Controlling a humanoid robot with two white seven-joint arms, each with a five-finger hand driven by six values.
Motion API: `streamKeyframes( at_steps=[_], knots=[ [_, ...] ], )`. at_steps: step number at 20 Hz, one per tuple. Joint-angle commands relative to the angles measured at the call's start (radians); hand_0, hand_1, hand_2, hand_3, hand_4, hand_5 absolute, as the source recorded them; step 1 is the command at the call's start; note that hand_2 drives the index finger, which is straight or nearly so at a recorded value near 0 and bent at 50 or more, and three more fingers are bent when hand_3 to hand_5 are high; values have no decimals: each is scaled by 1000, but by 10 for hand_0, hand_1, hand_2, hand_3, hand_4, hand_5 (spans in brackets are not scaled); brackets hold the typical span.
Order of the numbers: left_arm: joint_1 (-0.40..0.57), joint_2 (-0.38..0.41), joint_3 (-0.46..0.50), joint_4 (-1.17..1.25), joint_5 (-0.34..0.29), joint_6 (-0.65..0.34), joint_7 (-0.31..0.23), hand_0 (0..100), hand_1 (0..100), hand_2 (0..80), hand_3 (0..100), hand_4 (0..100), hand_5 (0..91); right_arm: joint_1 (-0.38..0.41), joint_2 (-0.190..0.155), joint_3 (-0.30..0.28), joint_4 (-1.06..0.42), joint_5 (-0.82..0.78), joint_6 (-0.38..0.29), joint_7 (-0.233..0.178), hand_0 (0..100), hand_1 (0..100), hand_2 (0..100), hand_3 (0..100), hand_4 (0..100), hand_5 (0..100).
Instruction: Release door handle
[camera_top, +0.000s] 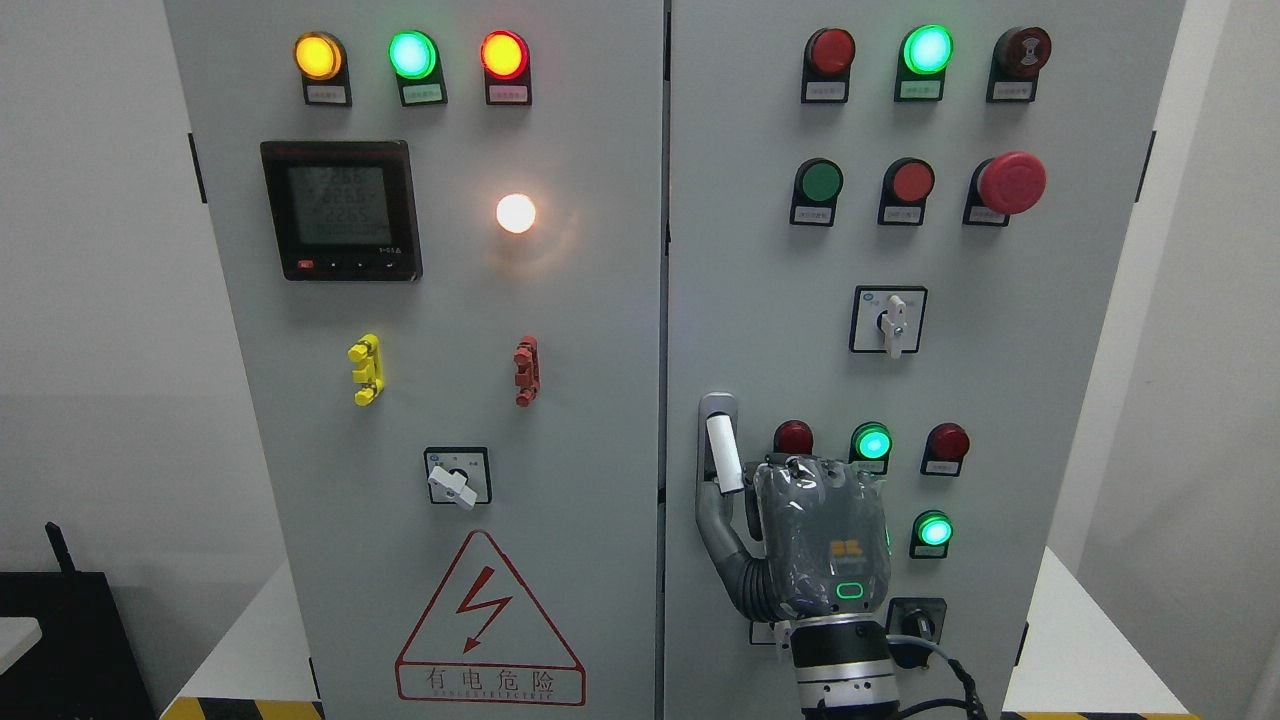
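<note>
The door handle (716, 415) is a grey upright plate at the left edge of the cabinet's right door (1050, 400), which looks closed. My right hand (762, 472) comes up from the bottom edge, its grey back facing me, just right of the handle. Its thumb (723, 455) is stretched up and away from the palm and lies over the handle's lower part. The handle's white lever is clasped in the hand, and its other fingers point at the door behind the palm. The left arm does not show.
Lit and unlit lamps, push buttons, a red emergency knob (1012, 182) and rotary switches (889, 320) stud the door around the hand. The left door (600, 450) carries a meter (340, 210) and a warning triangle (488, 622). A white floor (1085, 660) bears the cabinet.
</note>
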Motion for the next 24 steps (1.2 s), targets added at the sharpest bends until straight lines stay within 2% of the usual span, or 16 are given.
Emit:
streamKeyframes(
  at_steps=[1,24],
  knots=[
    [0,0,0,-9,-28,-1,1,120,389,0,0,0,0,2,1,-16,-2,0,1,-1,643,436,1000,1000,1000,973],
    [0,0,0,-9,-28,-1,1,120,389,0,0,0,0,2,4,-31,-10,5,1,-1,646,431,1000,1000,1000,974]
  ],
)
